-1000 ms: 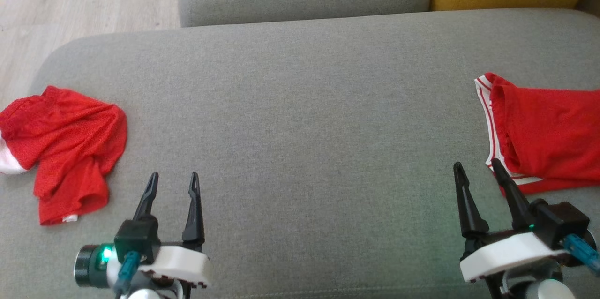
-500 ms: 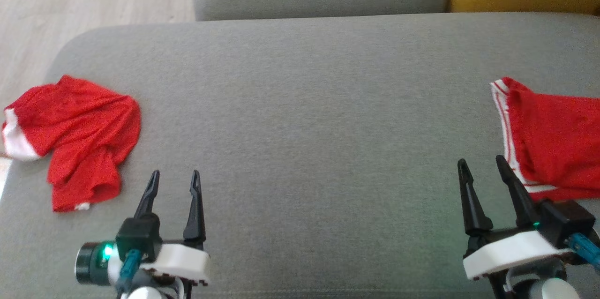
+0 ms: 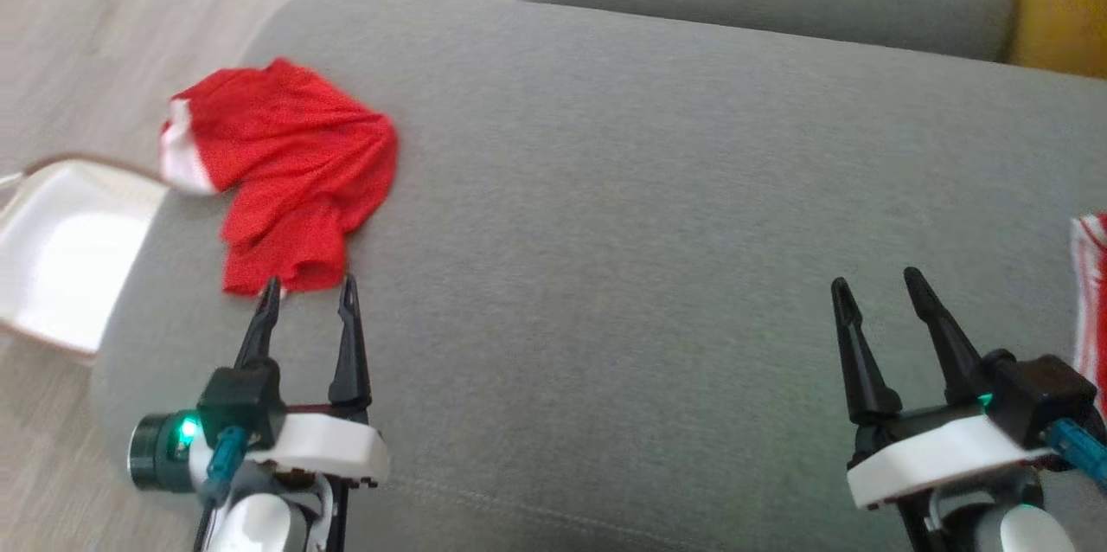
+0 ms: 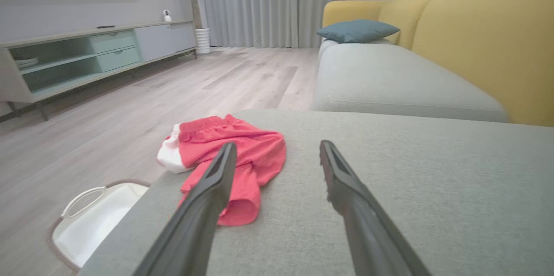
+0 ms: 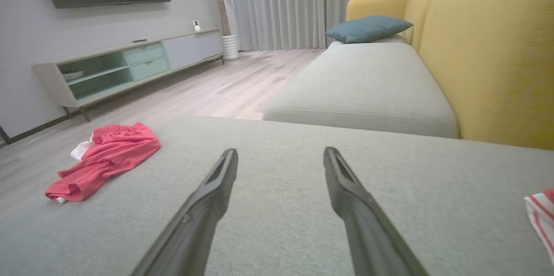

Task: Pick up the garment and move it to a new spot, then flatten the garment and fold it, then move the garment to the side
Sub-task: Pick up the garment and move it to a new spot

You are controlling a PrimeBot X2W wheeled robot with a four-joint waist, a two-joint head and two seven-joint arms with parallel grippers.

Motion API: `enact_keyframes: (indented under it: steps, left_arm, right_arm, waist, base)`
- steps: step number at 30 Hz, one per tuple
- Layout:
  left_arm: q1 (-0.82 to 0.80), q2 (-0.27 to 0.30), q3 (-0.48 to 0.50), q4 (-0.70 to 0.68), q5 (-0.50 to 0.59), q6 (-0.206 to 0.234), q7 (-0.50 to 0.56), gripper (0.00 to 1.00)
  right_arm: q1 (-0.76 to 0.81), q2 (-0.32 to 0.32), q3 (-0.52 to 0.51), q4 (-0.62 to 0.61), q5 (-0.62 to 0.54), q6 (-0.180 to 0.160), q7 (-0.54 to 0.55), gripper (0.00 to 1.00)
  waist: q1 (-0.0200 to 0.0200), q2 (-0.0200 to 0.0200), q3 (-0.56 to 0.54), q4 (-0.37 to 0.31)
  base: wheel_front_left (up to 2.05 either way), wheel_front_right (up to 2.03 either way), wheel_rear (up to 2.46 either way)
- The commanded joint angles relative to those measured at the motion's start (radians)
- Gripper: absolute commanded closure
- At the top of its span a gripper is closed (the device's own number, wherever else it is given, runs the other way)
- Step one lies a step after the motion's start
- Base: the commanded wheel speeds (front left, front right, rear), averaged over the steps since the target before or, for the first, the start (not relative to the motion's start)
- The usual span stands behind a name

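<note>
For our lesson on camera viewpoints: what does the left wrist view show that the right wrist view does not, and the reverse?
Left wrist view, not right: a white basket on the floor beside the grey sofa seat. Right wrist view, not left: a red-and-white striped cloth edge at the right border. Both: the red shorts, the blue cushion and the yellow sofa back.

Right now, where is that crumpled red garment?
In the head view, the crumpled red garment lies at the grey cushion's left end, just ahead of the left gripper.
</note>
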Motion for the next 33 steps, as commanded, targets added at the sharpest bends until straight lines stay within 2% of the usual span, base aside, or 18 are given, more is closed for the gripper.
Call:
enact_keyframes:
  steps: [1, 10, 15, 20, 25, 32, 33]
  left_arm:
    - [-0.053, 0.006, 0.045, -0.033, 0.002, 0.002, -0.005, 0.00]
    - [-0.049, -0.006, 0.086, -0.040, 0.012, -0.014, -0.005, 0.00]
    - [-0.075, -0.021, 0.102, -0.029, 0.019, -0.023, -0.005, 0.00]
    - [-0.170, -0.044, 0.127, 0.025, 0.010, -0.039, -0.005, 0.00]
    - [-0.333, -0.058, 0.164, 0.168, -0.020, -0.068, -0.005, 0.00]
    - [-0.570, -0.057, 0.211, 0.515, -0.083, -0.127, -0.004, 0.00]
    - [-0.570, -0.057, 0.211, 0.515, -0.083, -0.127, -0.004, 0.00]
  right_arm:
    - [-0.037, -0.022, 0.025, -0.042, -0.008, 0.003, 0.003, 0.00]
    - [-0.043, -0.030, 0.037, -0.070, -0.016, 0.003, 0.027, 0.00]
    - [-0.059, -0.046, 0.037, -0.093, -0.022, 0.003, 0.046, 0.00]
    - [-0.098, -0.084, 0.032, -0.136, -0.025, 0.003, 0.077, 0.00]
    - [-0.144, -0.137, 0.019, -0.195, -0.024, 0.003, 0.121, 0.00]
    - [-0.181, -0.194, 0.000, -0.247, -0.009, 0.003, 0.159, 0.00]
    - [-0.181, -0.194, 0.000, -0.247, -0.009, 0.003, 0.159, 0.00]
  waist:
    - [0.0000, -0.0001, 0.004, 0.049]
    - [0.0000, -0.0001, 0.014, 0.124]
    - [0.0000, -0.0001, 0.057, 0.122]
    - [0.0000, -0.0001, 0.156, 0.096]
    - [0.0000, -0.0001, 0.297, 0.061]
    - [0.0000, -0.0001, 0.452, 0.022]
    - [0.0000, -0.0001, 0.452, 0.022]
  base:
    - [0.00, 0.00, 0.00]
    - [0.00, 0.00, 0.00]
    - [0.00, 0.00, 0.00]
    - [0.00, 0.00, 0.00]
    - [0.00, 0.00, 0.00]
    - [0.00, 0.00, 0.00]
    - [0.00, 0.00, 0.00]
